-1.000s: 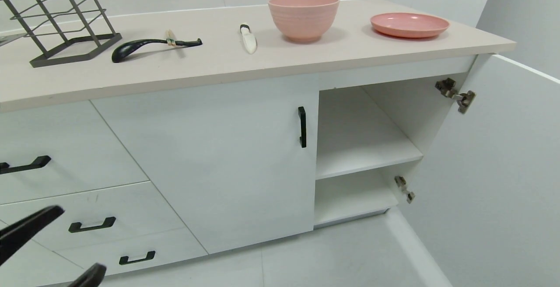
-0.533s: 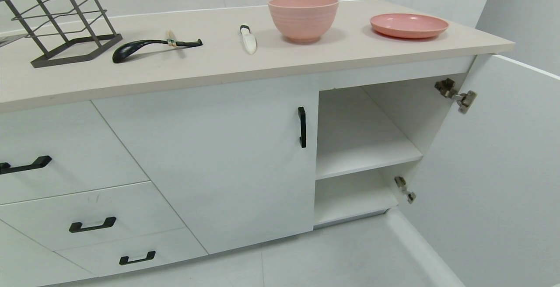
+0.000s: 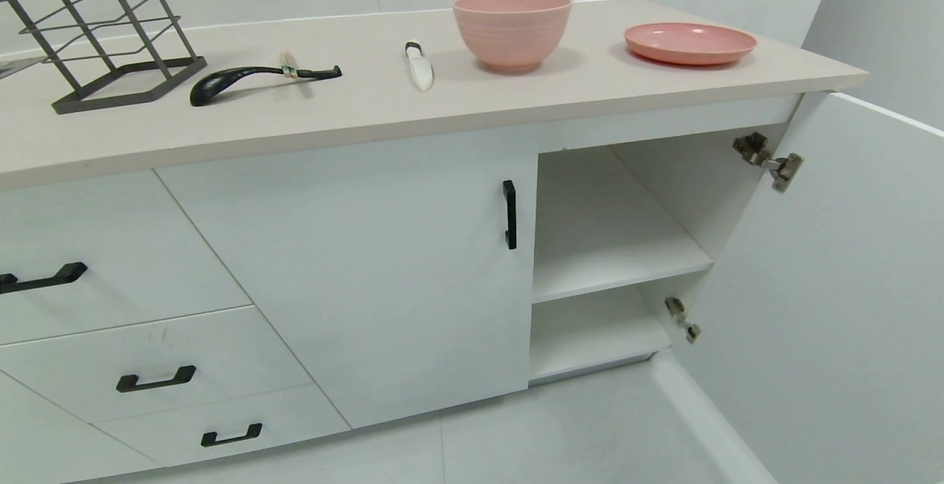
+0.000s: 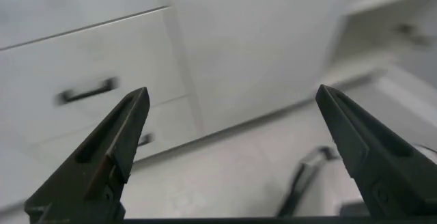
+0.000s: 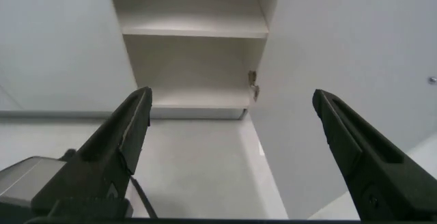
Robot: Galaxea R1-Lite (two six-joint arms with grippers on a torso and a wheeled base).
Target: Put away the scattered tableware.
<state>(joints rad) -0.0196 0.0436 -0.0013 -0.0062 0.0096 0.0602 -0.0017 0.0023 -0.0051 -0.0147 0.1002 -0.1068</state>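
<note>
On the beige countertop (image 3: 369, 111) stand a pink bowl (image 3: 512, 29) and, to its right, a pink plate (image 3: 689, 42). Left of the bowl lie a small white utensil with a black tip (image 3: 419, 67) and a black ladle (image 3: 254, 78). My left gripper (image 4: 232, 101) is open, low in front of the drawers (image 4: 89, 53), nothing between its fingers. My right gripper (image 5: 232, 101) is open too, low before the open cabinet shelves (image 5: 194, 29), holding nothing.
A dark wire rack (image 3: 96, 34) stands at the counter's back left. The right cabinet door (image 3: 848, 285) is swung wide open, baring two white shelves (image 3: 612, 263). The left door with a black handle (image 3: 509, 215) is closed. Drawers (image 3: 110, 322) sit at the left.
The left gripper's black fingers, seen at the head view's lower left one second ago, have dropped out of that view. The tableware has not moved.
</note>
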